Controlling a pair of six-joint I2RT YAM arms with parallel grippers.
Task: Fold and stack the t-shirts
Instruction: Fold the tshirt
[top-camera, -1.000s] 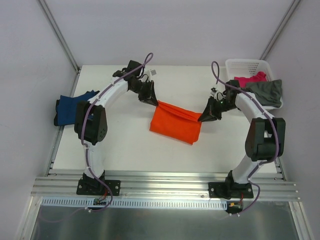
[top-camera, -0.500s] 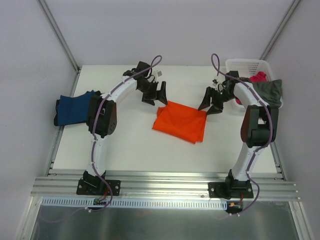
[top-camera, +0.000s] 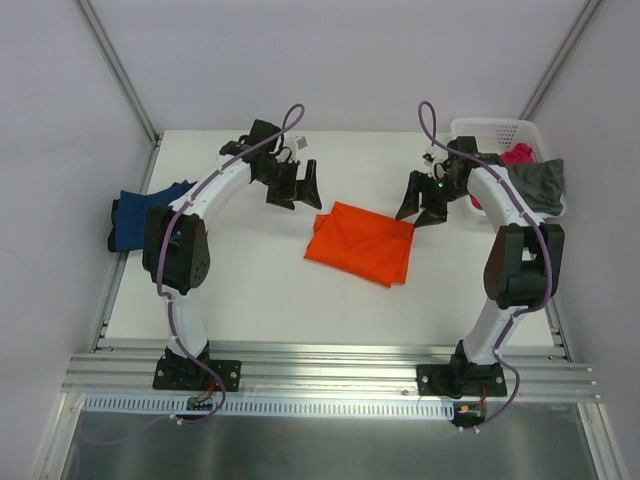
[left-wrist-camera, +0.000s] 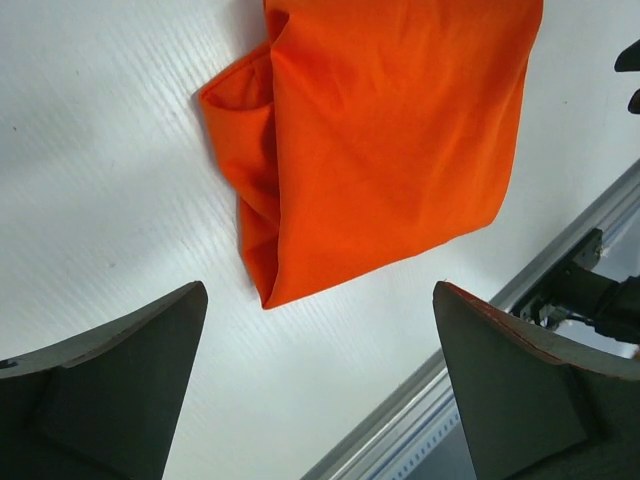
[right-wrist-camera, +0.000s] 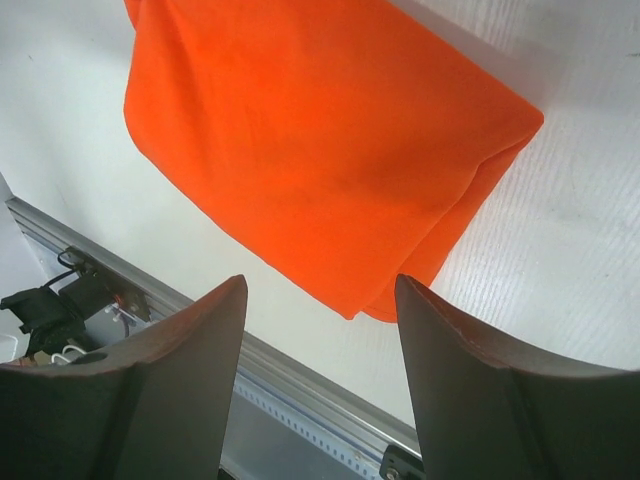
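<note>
- T-shirt in orange (left-wrist-camera: 390, 130) lies flat just ahead of the left fingers (left-wrist-camera: 120, 390), which are spread wide with nothing between them; only bare tabletop (top-camera: 250, 290) shows in the gap.
- The right fingers (right-wrist-camera: 160, 390) are also parted and empty. They hover above the same orange cloth at its other end, not touching it.
- From above, the orange t-shirt sits near the middle of the tabletop as a compact, doubled-over rectangle, between the two arms (its left edge shows bunched layers, so the fold is not perfectly neat).
- Further out, a navy t-shirt (top-camera: 145, 218) lies at the left edge of the tabletop, partly over the side and well apart from the orange one. How tidily it is folded I cannot tell.
- At the far right, a magenta t-shirt (top-camera: 505, 156) sits in the white basket (top-camera: 490, 128), and a grey-olive t-shirt (top-camera: 535, 185) drapes over its near rim; both look unfolded.
- Progress, as I judge it: the orange one looks folded, perhaps the navy too; two remain, and the navy one is stacked on a black one.
- Count: at least five t-shirts, one basket, two arms.
</note>
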